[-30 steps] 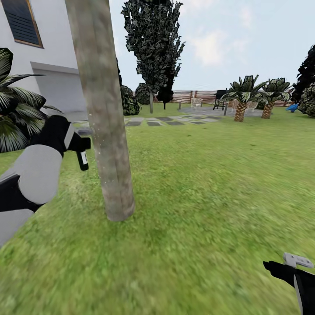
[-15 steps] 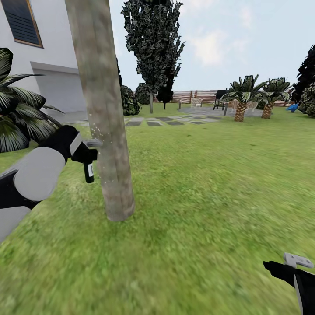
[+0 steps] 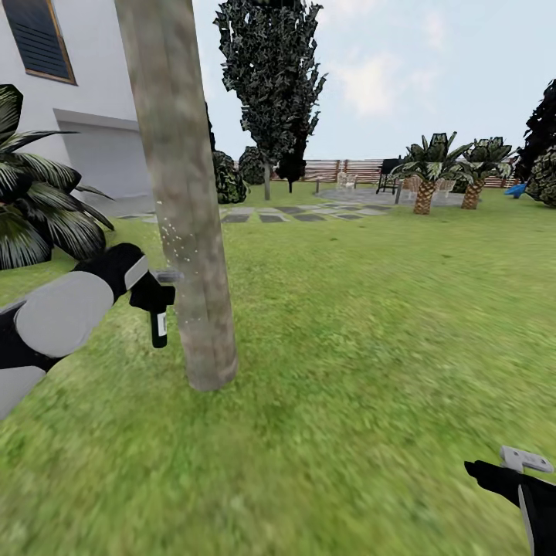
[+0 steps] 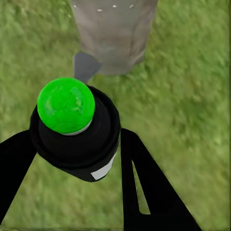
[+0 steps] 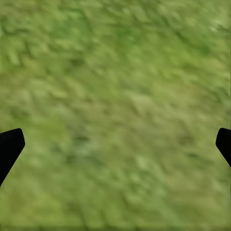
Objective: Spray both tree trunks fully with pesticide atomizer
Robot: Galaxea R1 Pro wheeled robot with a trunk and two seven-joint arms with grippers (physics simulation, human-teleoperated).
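The left tool (image 3: 158, 297) has come down along the thick, mottled grey-brown tree trunk (image 3: 185, 208) over the last second, from about mid-height to nearer the base. It pinches the small black pesticide atomizer (image 3: 159, 326) with its pale label strip, the bottle hanging just beside the bark. In the left wrist view the atomizer (image 4: 74, 127) is a squat black cylinder with a glossy green ball on top, sitting between the dark fingers (image 4: 149, 187), and the foot of the trunk (image 4: 113, 33) stands in the grass beyond it.

Fine white specks of pesticide (image 3: 176, 239) dot the bark on the side facing the arm, thickest just above the tool, thinning lower down. Judging by that, the sweep is working downward and the lowest stretch of bark is probably not yet covered; the far side cannot be judged from here.

The bark looks matte and blotchy, a straight branchless column. The rough, mottled green lawn (image 3: 371, 324) runs back to grey stone paving (image 3: 286, 212), a white house wall (image 3: 93, 116) and a brown slatted fence (image 3: 340, 168).

The right tool (image 3: 516, 469) hangs low, well apart from the trunk; in its wrist view both dark fingertips (image 5: 9, 147) sit wide apart over bare grass, holding nothing.
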